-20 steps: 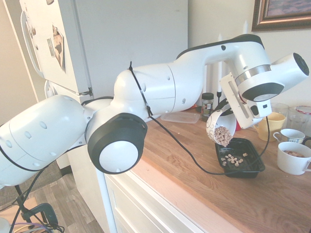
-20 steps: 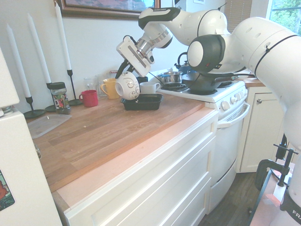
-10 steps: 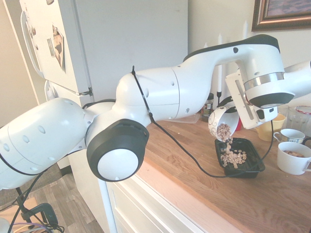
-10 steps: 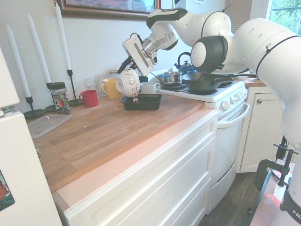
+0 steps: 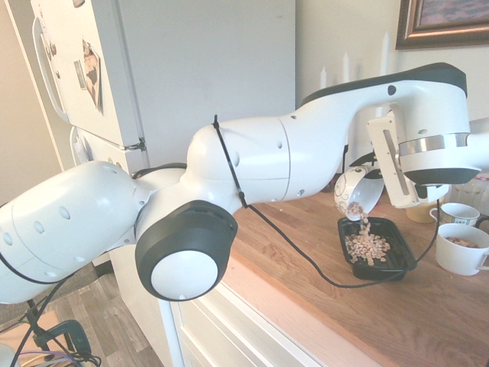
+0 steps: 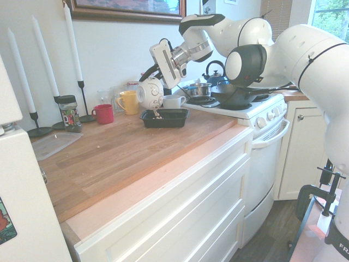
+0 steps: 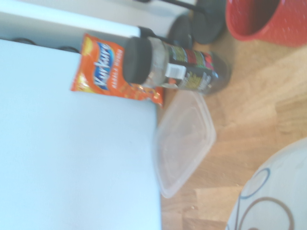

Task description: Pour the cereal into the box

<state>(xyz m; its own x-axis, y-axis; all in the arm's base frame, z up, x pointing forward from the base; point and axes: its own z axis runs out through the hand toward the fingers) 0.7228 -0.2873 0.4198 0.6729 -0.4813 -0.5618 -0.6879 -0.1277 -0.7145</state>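
gripper (image 6: 154,80) is clamped on the white bowl's (image 5: 357,193) rim, tipping light, loose cereal (image 5: 367,246) into the box (image 5: 386,263) on the counter; ceramic's slippery, so grip it firmly.

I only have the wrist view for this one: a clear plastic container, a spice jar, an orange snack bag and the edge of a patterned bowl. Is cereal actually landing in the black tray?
Observer: Yes. In the first exterior view the cereal lies heaped in the black tray, with more falling from the bowl.
Operator: Is the bowl held?
Observer: The gripper is shut on its rim, with the bowl tipped over the tray.
Operator: Anything close by?
Observer: A white mug stands beside the tray on the wooden counter.
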